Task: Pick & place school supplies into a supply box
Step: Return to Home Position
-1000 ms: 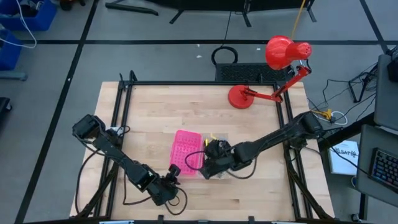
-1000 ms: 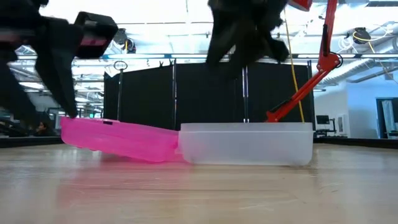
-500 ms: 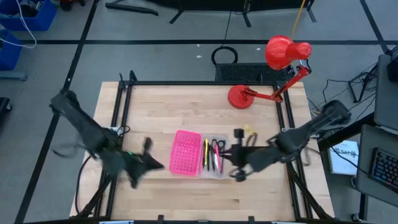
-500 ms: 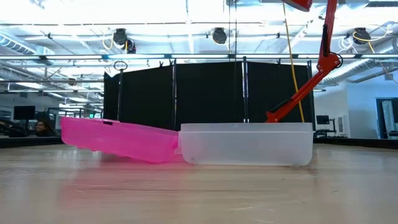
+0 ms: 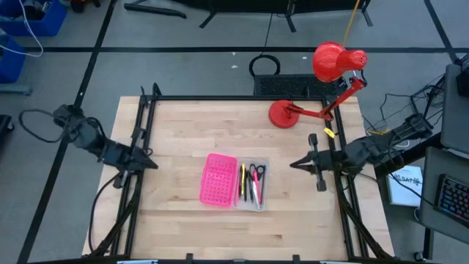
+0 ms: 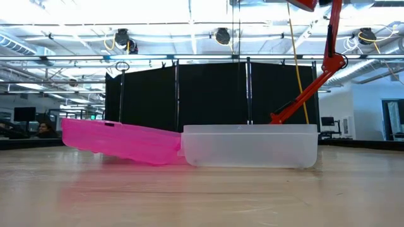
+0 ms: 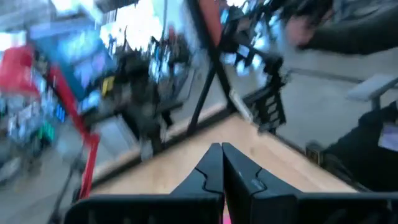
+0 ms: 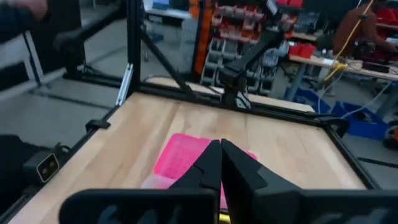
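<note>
High view: pens (image 5: 243, 183), scissors (image 5: 256, 176) inside supply box (image 5: 266, 193); nothing seen outside, packing looks done. Left gripper (image 5: 149, 164) well left, right gripper (image 5: 296, 164) well right, both closed, empty.

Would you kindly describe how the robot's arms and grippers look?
The left arm and right arm are dark, slim and jointed; a black cable loops off the left one. The left gripper and right gripper each end in two black wedge-shaped fingers tapering to a point.
</note>
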Robot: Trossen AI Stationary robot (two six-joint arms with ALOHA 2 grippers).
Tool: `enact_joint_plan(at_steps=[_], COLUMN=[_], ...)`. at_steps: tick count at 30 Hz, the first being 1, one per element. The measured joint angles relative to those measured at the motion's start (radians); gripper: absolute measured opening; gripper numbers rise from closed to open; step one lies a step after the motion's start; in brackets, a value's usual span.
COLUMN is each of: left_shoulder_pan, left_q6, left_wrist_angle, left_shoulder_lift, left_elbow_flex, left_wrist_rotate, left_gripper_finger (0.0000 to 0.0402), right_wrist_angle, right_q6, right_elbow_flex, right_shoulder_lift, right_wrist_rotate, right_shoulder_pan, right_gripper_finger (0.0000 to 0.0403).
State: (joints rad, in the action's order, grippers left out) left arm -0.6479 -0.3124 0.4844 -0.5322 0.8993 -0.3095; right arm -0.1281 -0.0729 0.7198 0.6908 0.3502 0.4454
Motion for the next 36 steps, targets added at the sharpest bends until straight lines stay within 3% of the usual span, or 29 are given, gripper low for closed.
enact_joint_plan(at_steps=[5,14,21,31,36], left_shoulder_pan=[0.126,0.361,0.402,0.349,0.329], left_q6=[-0.095,0.075,0.131,0.206,0.214], left_wrist_angle=[-0.251,-0.318,-0.437,-0.303,-0.307], left_shoulder_lift=[0.023,0.060,0.217,0.442,0.512], left_elbow_flex=[-0.190,-0.411,-0.598,-0.696,-0.766], left_wrist_rotate=[0.142,0.340,0.370,0.282,0.284], left_gripper_finger=[0.0002,0.0001,0.0001,0.0000,0.0000], right_wrist_angle=[0.184,0.226,0.236,0.230,0.218], right_q6=[0.008,0.053,0.083,0.087,0.071], right_elbow_flex=[-0.205,-0.321,-0.411,-0.521,-0.603], right_shoulder_lift=[-0.137,-0.143,-0.228,-0.411,-0.509], right_wrist_rotate=[-0.089,-0.240,-0.200,-0.150,-0.144], right_shoulder_pan=[-0.109,-0.220,-0.224,-0.189,-0.190], right_gripper_finger=[0.0000,0.0000,0.0000,0.0000,0.0000])
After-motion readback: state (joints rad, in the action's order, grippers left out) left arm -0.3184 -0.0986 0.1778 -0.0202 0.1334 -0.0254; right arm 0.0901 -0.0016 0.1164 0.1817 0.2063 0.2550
